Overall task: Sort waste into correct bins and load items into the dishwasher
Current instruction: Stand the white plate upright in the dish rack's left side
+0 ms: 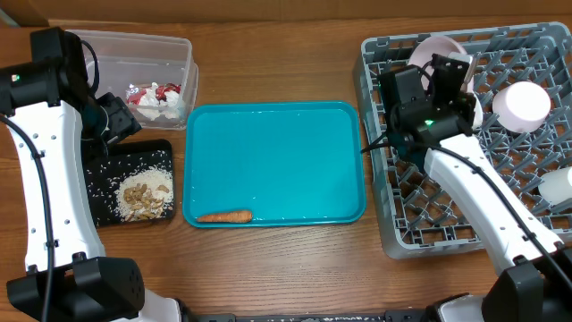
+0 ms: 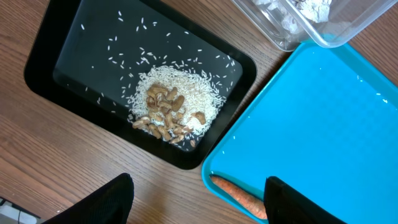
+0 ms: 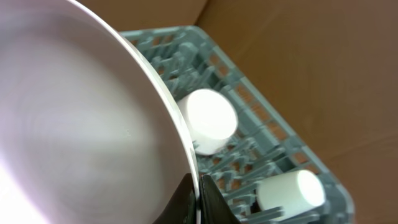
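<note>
Over the far left corner of the grey dish rack (image 1: 380, 215), tilted on edge: white plate (image 1: 438, 49), pinched at the rim by the right gripper (image 1: 451, 76). Fills most of the right wrist view, both dark fingers (image 3: 214, 205) pressed onto the rim from either side. Cannot tell whether it touches the pegs below.

Deeper in the rack, to the right of the plate, sits on the pegs: small white bowl (image 1: 521, 105). Nearer the right edge, lies on its side: small white cup (image 1: 559, 186). Well apart from each other and from the plate.

At the middle of the wooden table (image 1: 286, 259), just left of the rack: teal tray (image 1: 277, 152), bare but for a carrot (image 1: 223, 216) lying along its front rim near the left corner.

Left of that, almost touching its corner: black tray (image 2: 43, 59), scattered with rice grains (image 2: 186, 81) and, heaped on them, beige nut scraps (image 2: 168, 112).

Behind the black tray: clear tub (image 1: 134, 49), holding a red-and-white wrapper (image 1: 152, 92) and crumpled white paper (image 1: 170, 109).

Above the gap between tub and black tray, hovers with fingers (image 2: 109, 202) spread wide and nothing between them: left gripper (image 1: 112, 121).
</note>
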